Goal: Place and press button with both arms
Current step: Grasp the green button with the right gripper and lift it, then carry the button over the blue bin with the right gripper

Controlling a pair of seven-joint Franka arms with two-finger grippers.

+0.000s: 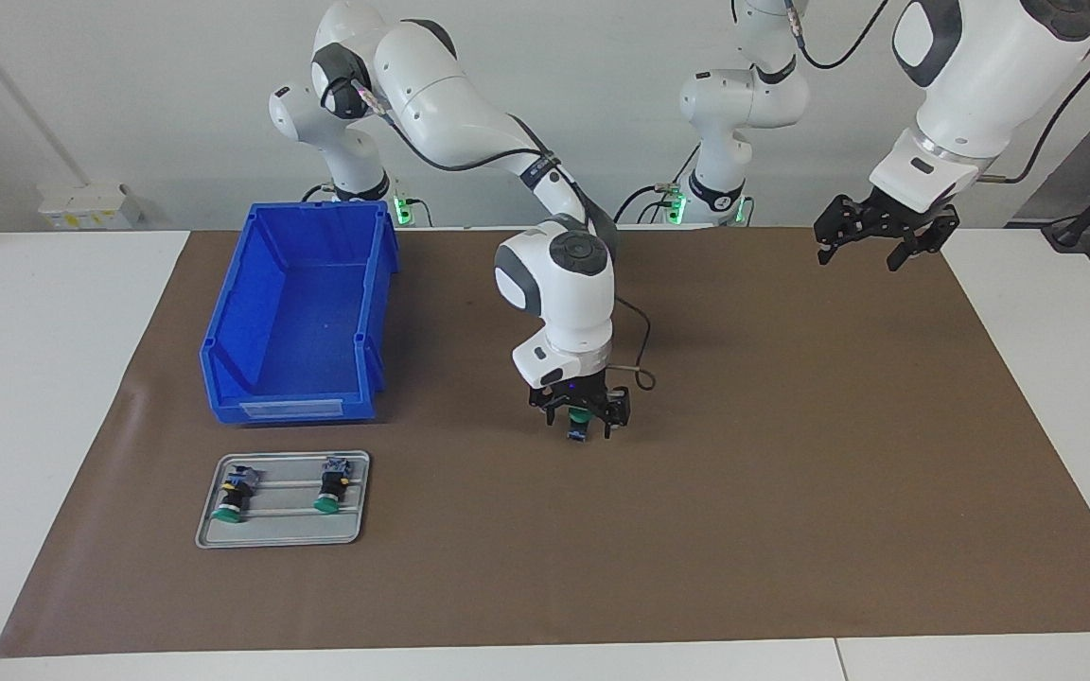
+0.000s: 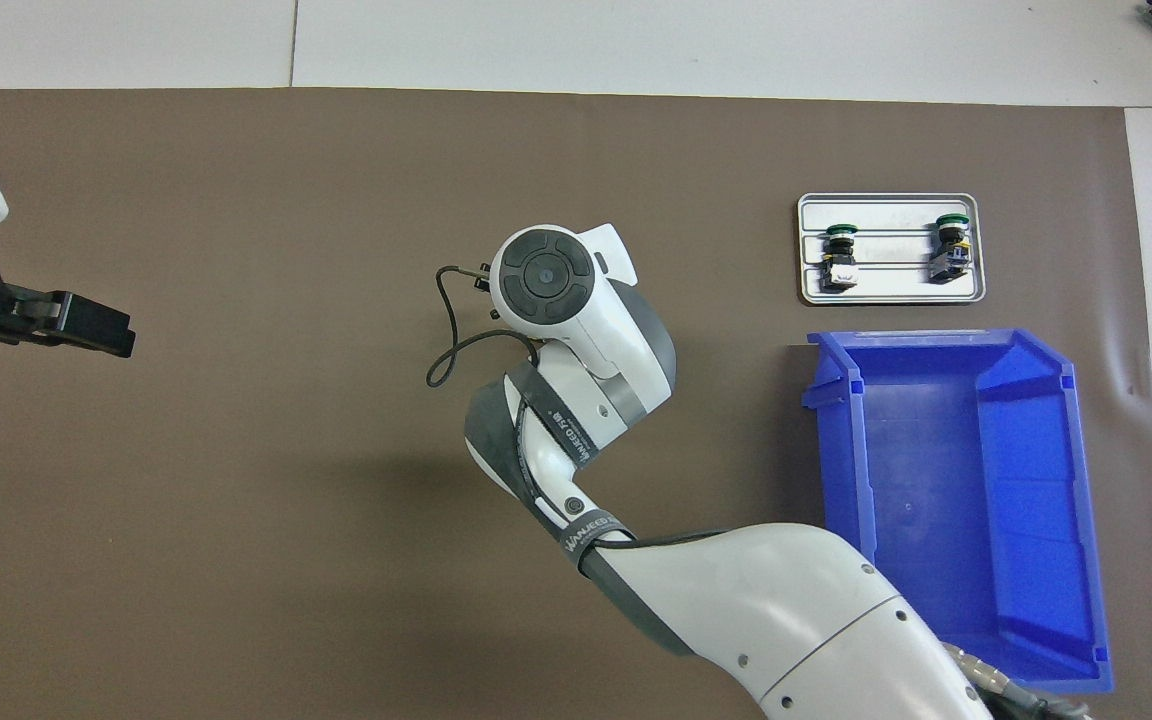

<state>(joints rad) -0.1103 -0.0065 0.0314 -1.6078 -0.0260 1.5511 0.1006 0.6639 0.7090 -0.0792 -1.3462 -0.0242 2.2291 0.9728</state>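
Note:
The button [image 1: 582,414] stands upright on the brown mat near the table's middle, green cap up. My right gripper [image 1: 581,420] is low over it and open, one finger on each side of the cap. I cannot tell whether the fingers touch it. In the overhead view the right arm's wrist [image 2: 543,278] hides the button. My left gripper [image 1: 879,248] is open and empty, raised over the mat's edge at the left arm's end of the table; it also shows in the overhead view [image 2: 86,325].
An empty blue bin [image 1: 290,409] [image 2: 946,500] stands at the right arm's end. A metal tray [image 1: 285,525] [image 2: 891,215] lies farther from the robots than the bin and holds two more green-capped buttons lying down.

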